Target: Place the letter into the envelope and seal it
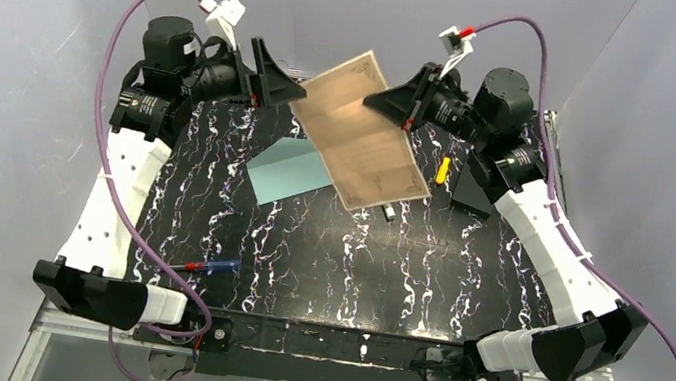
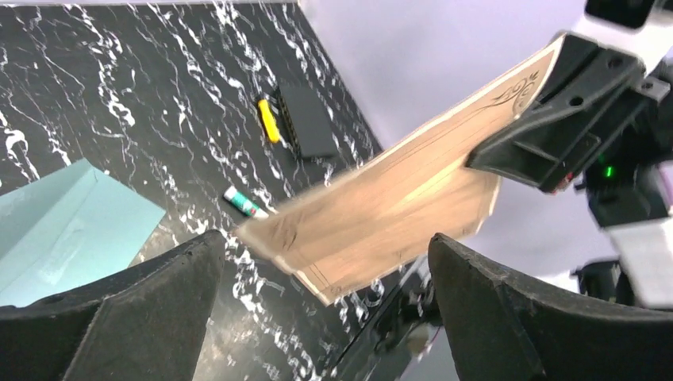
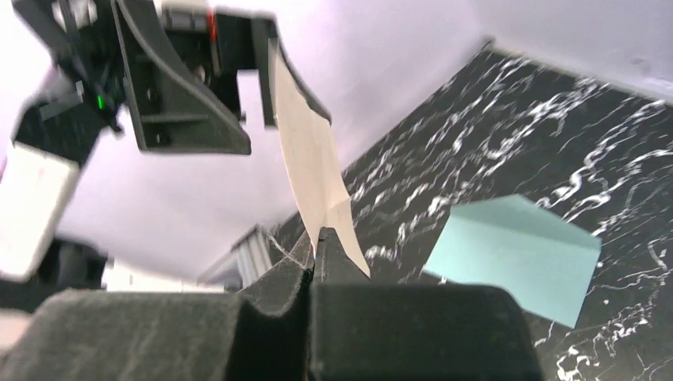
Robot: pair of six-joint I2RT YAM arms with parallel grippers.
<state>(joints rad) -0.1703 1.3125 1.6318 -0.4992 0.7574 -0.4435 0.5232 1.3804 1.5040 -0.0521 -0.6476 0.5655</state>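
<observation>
Pinches the letter (image 1: 366, 144) by one edge in the right gripper (image 1: 374, 105), jaws together on it, sheet tilted in mid-air. Holds the left gripper (image 1: 294, 93) wide apart, just beside the opposite edge. Has the envelope (image 1: 288, 171) flat on the table (image 1: 302, 266), below both grippers.

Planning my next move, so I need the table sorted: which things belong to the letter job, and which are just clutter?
For the job:
- letter, held up in the air
- envelope, lying flat on the table

Just lying about:
- yellow tool
- black block beside it
- small white-and-green tube
- blue-and-red pen near the front edge
</observation>
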